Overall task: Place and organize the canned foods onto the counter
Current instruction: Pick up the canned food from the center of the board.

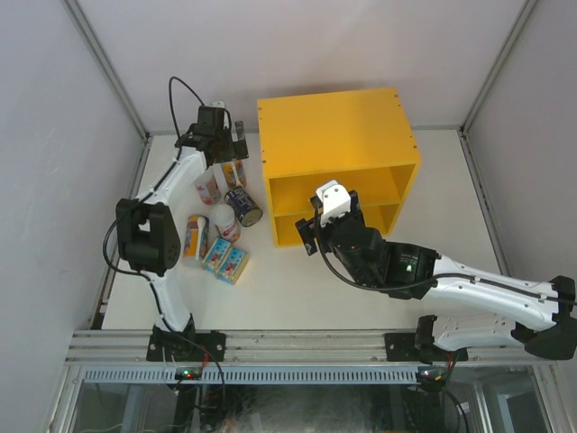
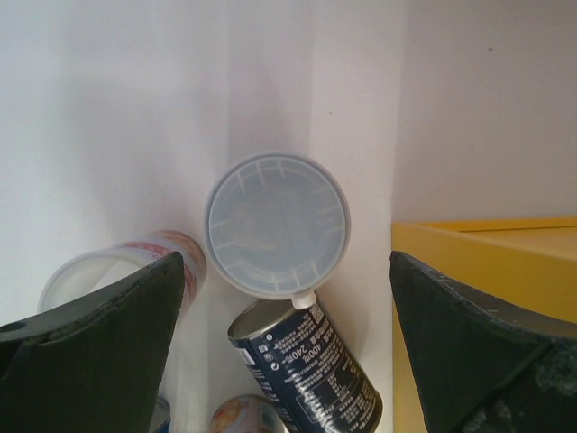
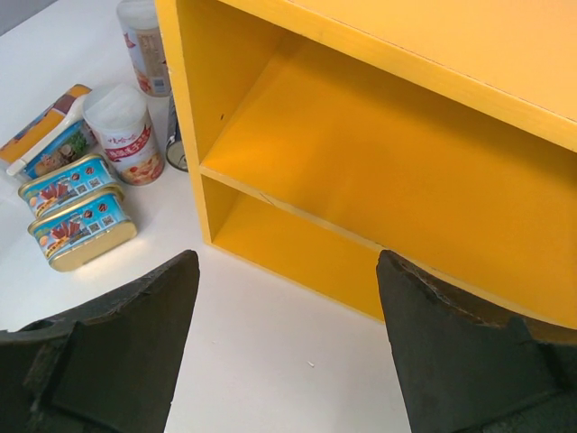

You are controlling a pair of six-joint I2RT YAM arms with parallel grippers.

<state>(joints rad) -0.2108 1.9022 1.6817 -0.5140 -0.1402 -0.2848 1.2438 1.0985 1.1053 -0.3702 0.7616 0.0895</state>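
The yellow counter (image 1: 338,162) stands at the table's middle back, both of its levels bare in the right wrist view (image 3: 388,153). The cans cluster to its left. My left gripper (image 1: 221,144) is open, right above the white lid of an upright tube (image 2: 277,224). A dark steel can (image 2: 306,361) lies on its side just in front of that tube. A second tube (image 2: 126,271) stands to the left. My right gripper (image 1: 326,224) is open and empty in front of the counter's upper opening. Two flat blue tins (image 3: 81,230) lie side by side.
A short white-pink tube (image 3: 126,135) stands next to the tins. An orange-blue tube (image 3: 45,131) lies on its side beyond them. White walls close in at the left and back. The counter's left wall (image 2: 487,271) is close beside my left gripper's right finger.
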